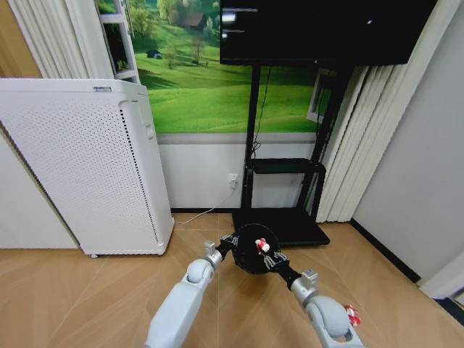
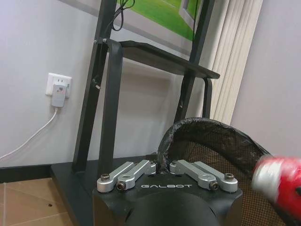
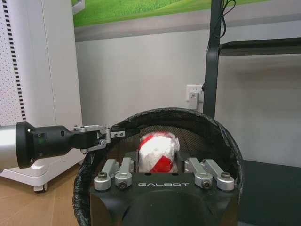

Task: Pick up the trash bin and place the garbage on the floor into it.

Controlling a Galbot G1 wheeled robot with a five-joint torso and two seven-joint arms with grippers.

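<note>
Right pincer (image 3: 158, 162) holds garbage (image 3: 158, 151) over trash bin (image 3: 221, 129).

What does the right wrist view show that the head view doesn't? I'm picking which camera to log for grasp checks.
Clearer in the right wrist view: the wall socket beside the stand post, and the left gripper shut on the trash bin rim.
Head view alone: the dark screen overhead, and another red-and-white piece by the right arm.
Both: the white appliance, and a red-and-white wrapper in the right gripper over the bin.
</note>
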